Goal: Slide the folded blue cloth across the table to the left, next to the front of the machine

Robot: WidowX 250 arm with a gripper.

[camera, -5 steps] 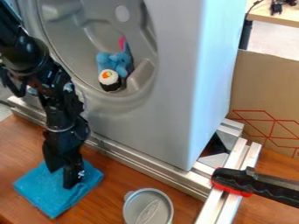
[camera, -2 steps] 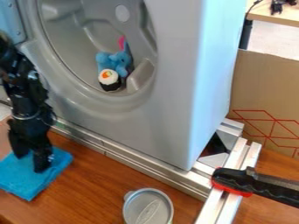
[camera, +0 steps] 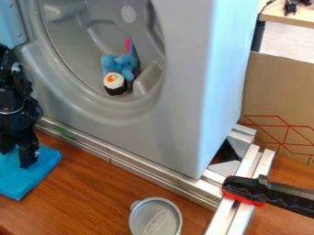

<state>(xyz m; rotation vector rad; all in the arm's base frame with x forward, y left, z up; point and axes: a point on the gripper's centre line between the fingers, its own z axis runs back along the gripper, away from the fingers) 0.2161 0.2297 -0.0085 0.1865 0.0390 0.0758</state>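
The pincer (camera: 17, 153) is at the left edge of the view, at the blue cloth (camera: 34, 172). Whether it grasps the cloth or only presses on it cannot be told. The cloth lies flat on the wooden counter (camera: 92, 197), in front of the aluminum rail (camera: 92, 146).

Change: pincer and cloth have shifted together toward the left edge and slightly toward the rail, away from the lidded container (camera: 156, 218). The plush toy (camera: 126, 64) and sushi toy (camera: 114, 82) remain in the recess of the gray housing (camera: 178, 133).

Implication: the matched travel suggests that the cloth is being slid or wiped across the counter, with contact maintained.
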